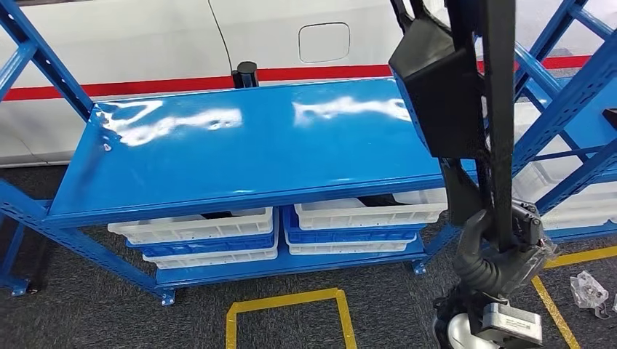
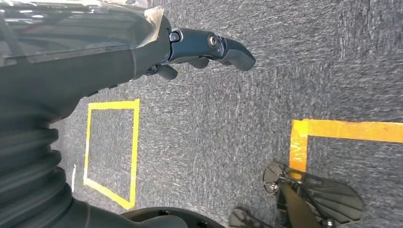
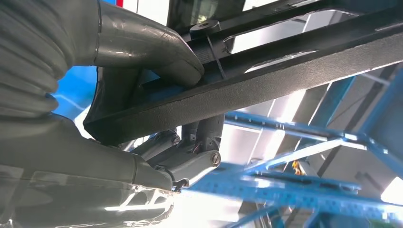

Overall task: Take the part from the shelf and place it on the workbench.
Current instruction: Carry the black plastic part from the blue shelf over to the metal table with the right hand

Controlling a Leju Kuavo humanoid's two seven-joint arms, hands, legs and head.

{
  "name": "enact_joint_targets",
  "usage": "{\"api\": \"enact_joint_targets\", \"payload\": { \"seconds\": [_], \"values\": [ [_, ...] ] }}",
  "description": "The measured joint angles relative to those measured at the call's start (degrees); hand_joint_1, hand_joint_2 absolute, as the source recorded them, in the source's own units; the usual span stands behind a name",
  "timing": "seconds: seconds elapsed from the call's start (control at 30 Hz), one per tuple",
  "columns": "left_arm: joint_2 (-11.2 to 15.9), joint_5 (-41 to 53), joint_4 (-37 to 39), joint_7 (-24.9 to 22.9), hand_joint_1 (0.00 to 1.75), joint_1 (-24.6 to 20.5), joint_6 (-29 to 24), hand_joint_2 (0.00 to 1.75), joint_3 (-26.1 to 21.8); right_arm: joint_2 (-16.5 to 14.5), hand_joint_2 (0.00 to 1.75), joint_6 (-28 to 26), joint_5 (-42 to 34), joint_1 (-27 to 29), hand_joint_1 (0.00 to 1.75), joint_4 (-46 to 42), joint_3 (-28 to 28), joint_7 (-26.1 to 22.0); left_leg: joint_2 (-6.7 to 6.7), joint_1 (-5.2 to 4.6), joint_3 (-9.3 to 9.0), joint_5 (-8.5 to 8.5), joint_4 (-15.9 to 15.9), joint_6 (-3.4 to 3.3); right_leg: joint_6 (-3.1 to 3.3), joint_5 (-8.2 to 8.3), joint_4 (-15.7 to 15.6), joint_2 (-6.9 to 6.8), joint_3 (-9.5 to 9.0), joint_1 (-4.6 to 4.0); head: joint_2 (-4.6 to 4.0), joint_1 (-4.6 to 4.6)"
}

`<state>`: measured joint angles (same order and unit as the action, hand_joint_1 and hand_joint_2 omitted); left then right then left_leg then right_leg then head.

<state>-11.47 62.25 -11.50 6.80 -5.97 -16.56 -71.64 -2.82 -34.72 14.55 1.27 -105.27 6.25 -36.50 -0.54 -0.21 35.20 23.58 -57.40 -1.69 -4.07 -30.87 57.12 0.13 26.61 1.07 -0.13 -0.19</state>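
Observation:
A long black part (image 1: 498,109) with a boxy black housing (image 1: 434,87) stands nearly upright at the right of the head view. My right hand (image 1: 502,256) grips it low down, beside the right end of the blue workbench top (image 1: 240,153). In the right wrist view the thick grey thumb (image 3: 157,52) wraps over the part's black bar (image 3: 285,78), with darker fingers (image 3: 199,159) under it. My left hand (image 2: 209,47) hangs over the grey carpet with its fingers apart and nothing in them.
White and blue bins (image 1: 211,233) fill the level under the bench top. A blue rack (image 1: 567,109) with white bins stands at the right. Yellow floor tape (image 1: 287,309) marks a square in front; a clear plastic bag (image 1: 589,289) lies on the carpet at the right.

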Motion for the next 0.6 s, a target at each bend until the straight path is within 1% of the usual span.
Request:
{"api": "enact_joint_targets", "payload": {
  "seconds": [0.03, 0.07, 0.1, 0.13, 0.17, 0.2, 0.23, 0.27, 0.3, 0.33, 0.37, 0.4, 0.43, 0.47, 0.5, 0.53, 0.57, 0.6],
  "values": [
    [0.0, 0.4, 0.0, 0.3, 0.00, 0.0, 0.2, 1.75, 0.0, 0.0, 1.75, 0.1, 0.0, 0.1, 1.75, -0.1, -0.1, 0.1, 0.01, -0.08, 0.20, -0.31, -0.1, 0.30, 0.39, -0.22, -0.7, 0.07, -0.18, -0.19, 0.00, -0.08],
    [0.0, 0.8, 0.0, 0.6, 0.00, 0.0, 0.4, 1.75, 0.1, 0.0, 1.75, 0.3, -0.1, 0.1, 1.75, -0.2, -0.1, 0.2, 0.03, -0.06, 0.28, -0.62, -0.2, 0.58, 0.83, -0.04, -0.6, 0.10, 0.34, -0.17, 0.00, -0.14],
    [0.0, 1.2, 0.0, 0.9, 0.00, 0.0, 0.6, 1.75, 0.2, 0.0, 1.75, 0.4, -0.1, 0.1, 1.75, -0.2, -0.2, 0.4, 0.10, 0.06, 0.47, -0.51, -0.4, 0.86, 1.33, 0.24, -0.6, 0.05, 0.73, 0.02, 0.00, -0.12],
    [-0.1, 1.5, 0.0, 1.1, 0.00, 0.0, 0.7, 1.75, 0.3, 0.0, 1.75, 0.6, -0.2, 0.0, 1.75, -0.2, -0.3, 0.6, 0.19, 0.19, 0.79, 0.42, -1.0, 1.15, 1.98, 0.64, -0.6, -0.02, 1.08, 0.18, 0.00, -0.17],
    [-0.2, 1.7, 0.0, 1.1, 0.00, 0.0, 0.7, 1.75, 0.4, 0.0, 1.75, 0.8, -0.2, -0.1, 1.75, -0.2, -0.4, 0.7, 0.30, 0.31, 1.42, 2.45, -2.8, 1.46, 2.70, 1.14, -0.6, -0.09, 1.49, 0.37, 0.00, -0.22],
    [-0.2, 1.8, 0.0, 1.2, 0.00, 0.0, 0.7, 1.75, 0.5, 0.0, 1.75, 0.9, -0.2, -0.3, 1.75, -0.2, -0.4, 0.9, 0.38, 0.42, 2.29, 5.22, -5.5, 1.75, 3.26, 1.65, -0.6, -0.16, 1.90, 0.41, 0.00, -0.28],
    [-0.3, 1.8, 0.0, 1.2, 0.00, 0.0, 0.7, 1.75, 0.6, 0.0, 1.75, 0.9, -0.3, -0.3, 1.75, -0.2, -0.5, 1.0, 0.43, 0.45, 3.22, 7.99, -8.8, 1.98, 3.64, 2.13, -0.6, -0.19, 2.35, 0.33, 0.00, -0.35],
    [-0.3, 1.9, 0.0, 1.4, 0.00, 0.0, 0.6, 1.75, 0.7, 0.0, 1.75, 1.0, -0.3, -0.4, 1.75, -0.2, -0.6, 1.1, 0.45, 0.49, 4.07, 10.12, -12.0, 2.15, 3.80, 2.53, -0.6, -0.23, 2.74, 0.27, 0.00, -0.39],
    [-0.3, 1.9, 0.0, 1.7, 0.00, 0.0, 0.6, 1.75, 0.7, -0.1, 1.75, 1.0, -0.2, -0.3, 1.75, -0.2, -0.7, 1.1, 0.45, 0.52, 4.67, 11.22, -14.8, 2.26, 3.81, 2.93, -0.5, -0.25, 3.20, 0.21, 0.00, -0.38],
    [-0.4, 1.9, 0.0, 2.1, 0.00, 0.0, 0.7, 1.75, 0.8, -0.1, 1.75, 0.9, -0.2, -0.3, 1.75, -0.2, -0.8, 1.2, 0.45, 0.57, 4.69, 11.31, -16.4, 2.31, 3.74, 3.30, -0.5, -0.25, 3.69, 0.17, 0.00, -0.38],
    [-0.4, 1.8, 0.0, 2.6, 0.00, 0.0, 0.7, 1.75, 0.8, -0.2, 1.75, 0.8, -0.1, -0.2, 1.75, -0.2, -0.9, 1.2, 0.45, 0.63, 3.99, 10.60, -16.6, 2.31, 3.65, 3.66, -0.4, -0.26, 4.20, 0.14, 0.00, -0.38],
    [-0.5, 1.8, 0.0, 3.1, 0.00, 0.0, 0.7, 1.75, 0.9, -0.4, 1.75, 0.6, 0.0, -0.1, 1.75, -0.2, -1.0, 1.2, 0.45, 0.70, 2.35, 9.28, -15.3, 2.25, 3.47, 4.02, -0.3, -0.26, 4.74, 0.13, 0.00, -0.38],
    [-0.6, 1.8, 0.0, 3.4, 0.00, 0.0, 0.7, 1.75, 0.9, -0.7, 1.75, 0.5, 0.1, 0.1, 1.75, -0.2, -1.1, 1.2, 0.47, 0.78, -0.36, 7.70, -11.9, 2.11, 3.24, 4.31, -0.1, -0.25, 5.15, 0.13, 0.00, -0.39],
    [-0.7, 1.8, 0.0, 3.5, 0.00, -0.1, 0.7, 1.75, 1.0, -0.9, 1.75, 0.3, 0.2, 0.2, 1.75, -0.4, -1.1, 1.2, 0.55, 0.80, -3.37, 6.75, -7.5, 1.92, 2.97, 4.55, 0.0, -0.24, 5.47, 0.09, 0.00, -0.40],
    [-0.7, 1.8, 0.0, 3.6, 0.00, -0.1, 0.7, 1.75, 1.0, -1.0, 1.75, 0.3, 0.3, 0.3, 1.75, -0.5, -1.2, 1.1, 0.66, 0.76, -5.94, 6.27, -3.6, 1.74, 2.60, 4.82, 0.1, -0.24, 5.72, 0.00, 0.00, -0.37],
    [-0.8, 1.8, 0.0, 3.6, 0.00, -0.2, 0.8, 1.75, 1.1, -1.2, 1.75, 0.1, 0.4, 0.4, 1.75, -0.7, -1.3, 1.0, 0.77, 0.63, -7.56, 6.28, -0.9, 1.59, 2.22, 5.13, 0.2, -0.26, 5.93, -0.08, 0.00, -0.35],
    [-0.9, 1.8, 0.0, 3.5, 0.00, -0.2, 0.8, 1.75, 1.1, -1.3, 1.75, 0.1, 0.4, 0.4, 1.75, -0.8, -1.3, 1.0, 0.86, 0.44, -8.08, 6.55, 0.4, 1.43, 1.79, 5.50, 0.3, -0.30, 6.16, -0.12, 0.00, -0.35],
    [-0.9, 1.9, 0.0, 3.5, 0.00, -0.2, 0.8, 1.75, 1.1, -1.4, 1.75, 0.0, 0.5, 0.5, 1.75, -1.0, -1.4, 0.9, 0.86, 0.25, -7.89, 6.37, 0.7, 1.12, 1.34, 5.93, 0.2, -0.34, 6.37, -0.11, 0.00, -0.31]
  ]
}}
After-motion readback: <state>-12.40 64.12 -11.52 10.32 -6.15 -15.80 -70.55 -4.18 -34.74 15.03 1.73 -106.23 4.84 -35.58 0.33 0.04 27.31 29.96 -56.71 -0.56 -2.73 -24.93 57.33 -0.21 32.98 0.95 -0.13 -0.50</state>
